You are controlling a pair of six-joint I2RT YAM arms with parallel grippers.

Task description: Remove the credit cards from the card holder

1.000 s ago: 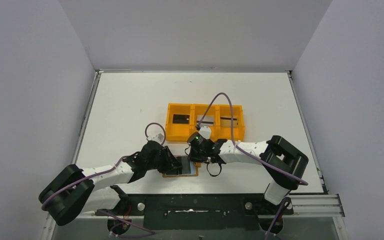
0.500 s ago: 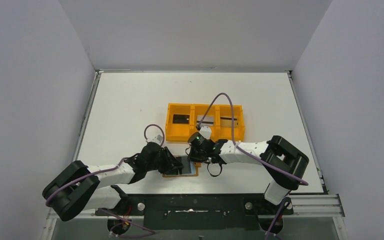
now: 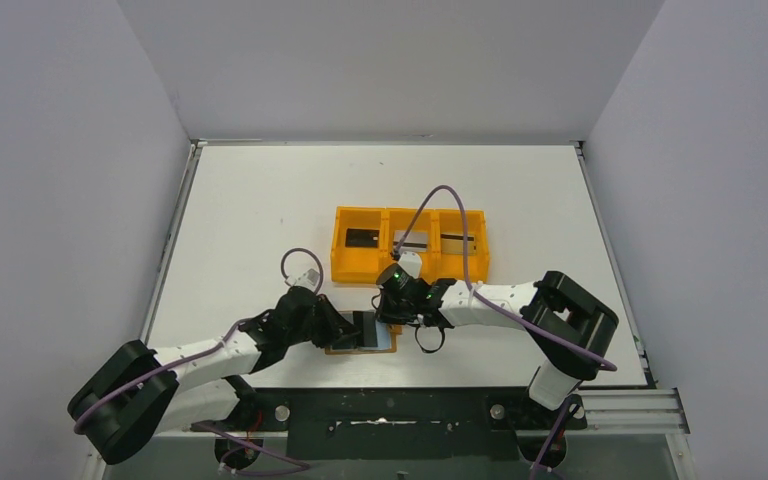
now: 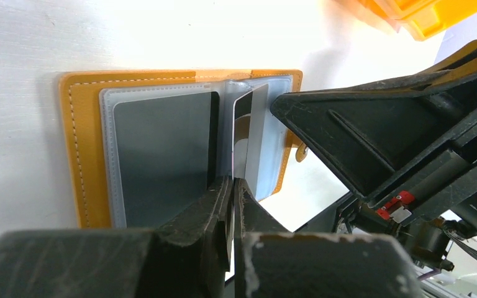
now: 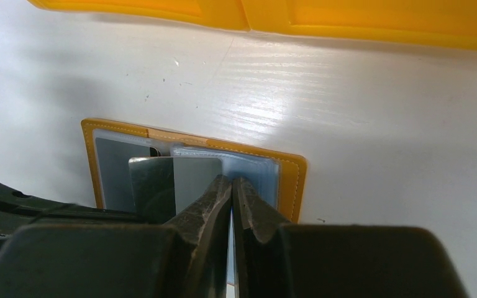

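The tan-orange card holder (image 3: 357, 349) lies open on the table between both arms. In the left wrist view its left clear pocket (image 4: 107, 155) holds a dark grey credit card (image 4: 161, 149). A second, lighter grey credit card (image 4: 258, 124) stands up edge-on from the middle fold. My left gripper (image 4: 231, 181) is shut on that card's near edge. From the right wrist view the same card (image 5: 189, 174) shows as a raised grey rectangle. My right gripper (image 5: 231, 181) is shut on a pale blue clear sleeve of the holder (image 5: 289, 180).
A bright orange three-compartment tray (image 3: 338, 245) sits just beyond the holder, with a black, a grey and a gold card in its compartments (image 3: 362, 237). Its edge shows at the top of the right wrist view (image 5: 348, 15). Grey walls surround the white table.
My left gripper has closed from partly open onto the upright card. The left arm's base link and elbow have swung leftward. The right arm has stayed in place.
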